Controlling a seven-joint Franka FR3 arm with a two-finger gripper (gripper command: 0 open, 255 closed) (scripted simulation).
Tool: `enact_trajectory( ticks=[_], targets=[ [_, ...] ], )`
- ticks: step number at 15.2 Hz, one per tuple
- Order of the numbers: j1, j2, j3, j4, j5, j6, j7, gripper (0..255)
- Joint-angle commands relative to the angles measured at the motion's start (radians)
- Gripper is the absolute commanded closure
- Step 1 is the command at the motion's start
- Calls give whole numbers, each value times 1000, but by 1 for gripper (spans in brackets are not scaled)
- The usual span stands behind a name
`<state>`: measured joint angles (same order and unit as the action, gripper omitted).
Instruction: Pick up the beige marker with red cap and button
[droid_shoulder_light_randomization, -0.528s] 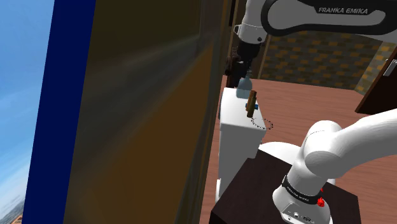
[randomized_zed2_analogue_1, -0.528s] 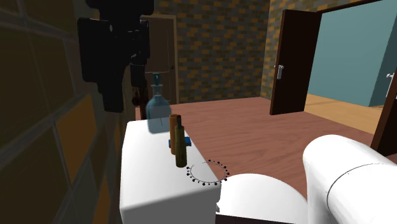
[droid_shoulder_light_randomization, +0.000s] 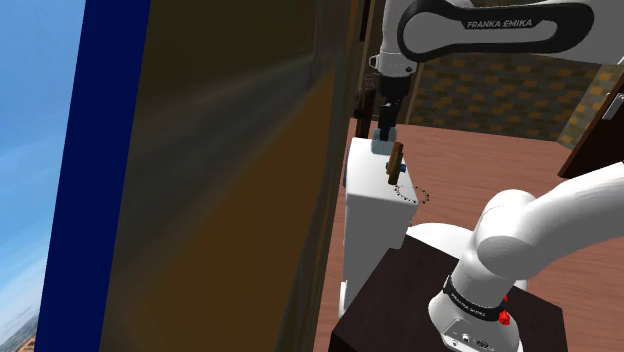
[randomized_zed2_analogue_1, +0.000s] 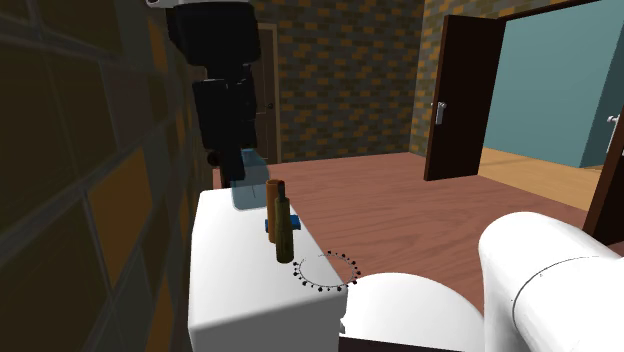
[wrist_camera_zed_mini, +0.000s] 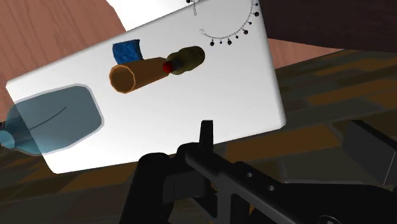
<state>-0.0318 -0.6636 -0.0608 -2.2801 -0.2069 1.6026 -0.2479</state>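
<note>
The marker (randomized_zed2_analogue_1: 284, 232) is an olive-beige stick standing upright on a white cabinet (randomized_zed2_analogue_1: 235, 290), close in front of an orange-brown cylinder (randomized_zed2_analogue_1: 275, 192). From the hand, the marker (wrist_camera_zed_mini: 188, 59) shows a red cap end beside the cylinder (wrist_camera_zed_mini: 135, 74). The shoulder view has the marker (droid_shoulder_light_randomization: 396, 160) as a brown stick near the cabinet's edge. My black gripper (randomized_zed2_analogue_1: 235, 172) hangs over a blue glass bottle (randomized_zed2_analogue_1: 247, 192) at the cabinet's back, apart from the marker. The gripper (wrist_camera_zed_mini: 254, 145) is open with nothing between its fingers. The gripper (droid_shoulder_light_randomization: 383, 124) points down over the bottle (droid_shoulder_light_randomization: 381, 145).
A small blue object (wrist_camera_zed_mini: 127, 49) lies behind the cylinder. A beaded ring (randomized_zed2_analogue_1: 325, 272) rests near the cabinet's front corner. A tall tiled wall panel (droid_shoulder_light_randomization: 230, 180) runs along one side of the cabinet. Wooden floor (randomized_zed2_analogue_1: 400, 190) and dark doors (randomized_zed2_analogue_1: 460, 90) lie beyond.
The gripper has turned about its axis and shifted to the second exterior view's right, now covering the upper part of the bottle. The things on the cabinet have not moved.
</note>
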Motion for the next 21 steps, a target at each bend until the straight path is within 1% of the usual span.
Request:
enact_trajectory(
  ticks=[1,7,8,15,17,18,21],
  targets=[
    [-15,32,-38,-1,-35,-16,-58,0],
    [-58,158,-131,43,-143,-64,-218,0],
    [-61,165,-136,46,-149,-66,-227,0],
    [-63,168,-148,-52,-158,32,-202,0],
    [-63,168,-148,-52,-158,32,-202,0],
    [-63,167,-148,-52,-157,31,-202,255],
    [-63,167,-148,-52,-157,31,-202,255]
  ],
)
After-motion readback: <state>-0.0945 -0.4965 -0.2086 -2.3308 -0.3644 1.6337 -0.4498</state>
